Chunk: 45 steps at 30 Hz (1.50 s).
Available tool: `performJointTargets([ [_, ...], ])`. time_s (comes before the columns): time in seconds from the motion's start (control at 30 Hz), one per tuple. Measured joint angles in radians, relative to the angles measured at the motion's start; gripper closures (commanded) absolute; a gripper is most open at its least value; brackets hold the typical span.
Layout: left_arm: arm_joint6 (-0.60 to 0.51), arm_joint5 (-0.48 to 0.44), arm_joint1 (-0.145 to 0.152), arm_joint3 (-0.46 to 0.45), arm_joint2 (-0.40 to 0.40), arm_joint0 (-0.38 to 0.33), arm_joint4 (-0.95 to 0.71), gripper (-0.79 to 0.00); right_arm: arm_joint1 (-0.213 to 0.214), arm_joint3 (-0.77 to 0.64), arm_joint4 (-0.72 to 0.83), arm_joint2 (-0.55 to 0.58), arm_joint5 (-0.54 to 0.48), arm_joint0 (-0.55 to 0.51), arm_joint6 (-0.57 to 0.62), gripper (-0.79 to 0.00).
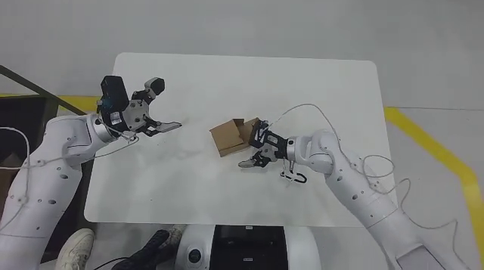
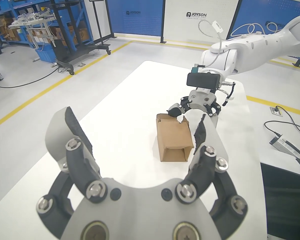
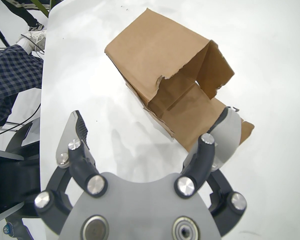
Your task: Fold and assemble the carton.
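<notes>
A brown carton (image 1: 233, 135) lies on its side at the middle of the white table (image 1: 318, 88). Its open end, with torn flap edges, faces my right gripper (image 1: 255, 147). In the right wrist view the carton (image 3: 152, 51) has a bottom flap spread flat on the table. My right gripper (image 3: 152, 116) is open, with one finger (image 3: 228, 131) over that flap and the other over bare table. My left gripper (image 1: 162, 106) hangs open well to the left of the carton, holding nothing. From the left wrist the carton (image 2: 173, 136) shows beyond the open left gripper (image 2: 136, 118).
A white cable (image 1: 302, 110) loops from the right wrist over the table. A person's legs and shoes (image 3: 27, 38) stand by the table's near left corner. Bare table (image 1: 189, 187) lies in front of and behind the carton.
</notes>
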Motion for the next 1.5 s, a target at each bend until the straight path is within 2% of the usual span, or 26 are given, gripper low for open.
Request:
performJointTargets([
  [0.03, 0.0, 0.0, 0.0, 0.0, 0.0, 0.0, 0.0, -0.785, -0.001, 0.006, -0.001, -0.004, -0.002, 0.004, -0.003, -0.172],
  [0.07, 0.0, 0.0, 0.0, 0.0, 0.0, 0.0, 0.0, -0.785, -0.003, 0.013, -0.002, -0.007, -0.004, 0.008, -0.007, -0.009],
  [0.1, 0.0, 0.0, 0.0, 0.0, 0.0, 0.0, 0.0, -0.785, -0.004, 0.021, -0.003, -0.011, -0.006, 0.013, -0.011, 0.0],
  [0.37, 0.0, 0.0, 0.0, 0.0, 0.0, 0.0, 0.0, -0.785, -0.004, 0.042, -0.009, -0.014, -0.026, 0.017, -0.037, 0.0],
  [0.87, 0.0, 0.0, 0.0, 0.0, 0.0, 0.0, 0.0, -0.785, 0.021, -0.049, 0.047, 0.038, -0.034, -0.072, -0.075, 0.0],
  [1.2, -0.002, 0.003, 0.0, -0.004, 0.001, 0.001, 0.0, -0.785, 0.073, -0.28, 0.062, 0.189, -0.03, -0.19, -0.021, 0.0],
  [1.33, -0.032, 0.0, 0.0, -0.055, 0.017, 0.019, 0.016, -0.785, 0.09, -0.379, 0.066, 0.24, -0.02, -0.24, 0.02, 0.0],
  [1.5, -0.046, 0.0, 0.013, -0.115, 0.065, 0.034, 0.087, -0.785, 0.105, -0.488, 0.058, 0.275, -0.007, -0.288, 0.067, 0.0],
])
